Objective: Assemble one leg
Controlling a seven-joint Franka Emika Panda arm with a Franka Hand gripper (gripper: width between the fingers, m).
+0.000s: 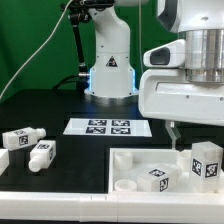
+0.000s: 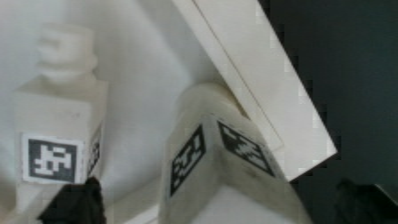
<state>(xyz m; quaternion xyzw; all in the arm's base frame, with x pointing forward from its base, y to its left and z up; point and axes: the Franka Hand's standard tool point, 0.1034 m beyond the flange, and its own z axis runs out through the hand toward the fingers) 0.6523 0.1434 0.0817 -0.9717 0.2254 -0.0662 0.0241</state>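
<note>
Gripper [image 1: 176, 140] above the leg [image 1: 206, 162] — jaws unclear

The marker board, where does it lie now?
In the exterior view the marker board lies flat mid-table, before the arm's base, behind the white tray.

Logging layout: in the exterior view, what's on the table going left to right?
Leg at the left edge → second loose leg → marker board → leg on the tray-like piece → leg at the right.

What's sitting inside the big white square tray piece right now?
Inside the large white square plastic tray are two chunky white tagged legs, one standing and one lying on its side, beside a round socket. The tool's body covers the tray's far corner.
</note>
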